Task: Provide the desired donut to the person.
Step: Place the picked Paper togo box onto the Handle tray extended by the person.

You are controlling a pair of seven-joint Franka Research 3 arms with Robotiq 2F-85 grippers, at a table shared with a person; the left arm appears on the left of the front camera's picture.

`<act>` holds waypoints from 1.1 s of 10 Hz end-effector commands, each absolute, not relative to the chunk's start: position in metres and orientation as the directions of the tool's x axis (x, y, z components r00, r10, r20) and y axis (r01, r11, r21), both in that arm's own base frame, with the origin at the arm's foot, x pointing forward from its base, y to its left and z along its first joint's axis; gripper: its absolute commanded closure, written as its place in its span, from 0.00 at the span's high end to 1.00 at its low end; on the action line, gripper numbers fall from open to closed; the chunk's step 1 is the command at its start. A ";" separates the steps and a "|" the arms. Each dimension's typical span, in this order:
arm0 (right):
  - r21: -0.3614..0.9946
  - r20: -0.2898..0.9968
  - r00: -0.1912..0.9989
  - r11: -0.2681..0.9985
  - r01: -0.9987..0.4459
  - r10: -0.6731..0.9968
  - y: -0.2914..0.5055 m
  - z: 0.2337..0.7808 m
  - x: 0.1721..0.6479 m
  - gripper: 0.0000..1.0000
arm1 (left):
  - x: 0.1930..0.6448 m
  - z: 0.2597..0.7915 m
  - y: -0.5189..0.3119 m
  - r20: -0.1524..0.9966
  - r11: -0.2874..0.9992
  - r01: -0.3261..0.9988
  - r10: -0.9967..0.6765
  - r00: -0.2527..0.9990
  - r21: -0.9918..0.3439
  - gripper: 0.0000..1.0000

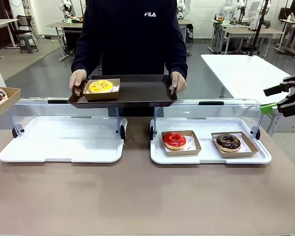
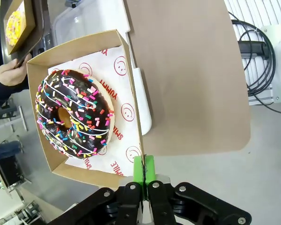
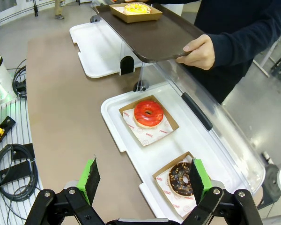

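Observation:
The person (image 1: 132,34) in a dark FILA sweatshirt stands at the far side, holding a dark tray (image 1: 137,91) in both hands. A yellow-iced donut (image 1: 101,86) in a cardboard box sits on the tray's left part. My left gripper (image 2: 144,171) is shut on the wall of a cardboard box (image 2: 126,61) that carries a chocolate donut with coloured sprinkles (image 2: 74,112); this box (image 1: 5,101) hangs at the far left, above the table. My right gripper (image 3: 145,178) is open with nothing between its fingers, above the right case's near corner, at the right edge (image 1: 274,98).
Two white display trays with raised clear lids lie on the brown table. The left one (image 1: 64,142) holds nothing. The right one (image 1: 211,155) holds a red-glazed donut (image 1: 174,140) and a dark chocolate donut (image 1: 228,142), each in a box. Cables (image 3: 11,164) lie beside the table.

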State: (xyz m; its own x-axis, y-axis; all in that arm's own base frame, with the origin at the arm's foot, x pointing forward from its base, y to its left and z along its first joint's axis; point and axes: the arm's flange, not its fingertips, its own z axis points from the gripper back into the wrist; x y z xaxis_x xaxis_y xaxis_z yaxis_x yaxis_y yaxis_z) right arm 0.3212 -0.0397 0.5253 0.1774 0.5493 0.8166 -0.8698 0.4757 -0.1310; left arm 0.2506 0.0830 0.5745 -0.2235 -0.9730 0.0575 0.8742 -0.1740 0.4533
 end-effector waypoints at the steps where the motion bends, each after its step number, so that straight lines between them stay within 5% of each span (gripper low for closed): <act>1: -0.125 0.831 0.166 0.469 -0.874 0.532 -0.038 0.525 0.323 1.00 | 0.249 0.576 0.084 0.048 -0.163 0.878 -0.977 -0.206 0.450 0.00; 9: -0.125 0.831 0.166 0.469 -0.874 0.532 -0.038 0.525 0.323 1.00 | 0.251 0.575 0.083 0.055 -0.174 0.874 -0.973 -0.223 0.453 0.01; 11: -0.125 0.831 0.166 0.469 -0.874 0.532 -0.038 0.525 0.323 1.00 | 0.287 0.618 0.033 0.062 -0.197 0.837 -0.962 -0.264 0.511 0.01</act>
State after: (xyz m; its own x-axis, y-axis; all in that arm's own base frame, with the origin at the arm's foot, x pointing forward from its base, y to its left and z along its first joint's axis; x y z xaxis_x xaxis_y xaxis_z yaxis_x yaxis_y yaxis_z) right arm 0.3211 -0.0396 0.5253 0.1773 0.5495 0.8165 -0.8698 0.4756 -0.1312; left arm 0.2621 0.0597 0.5935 -0.2470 -0.9674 0.0561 0.8517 -0.1891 0.4887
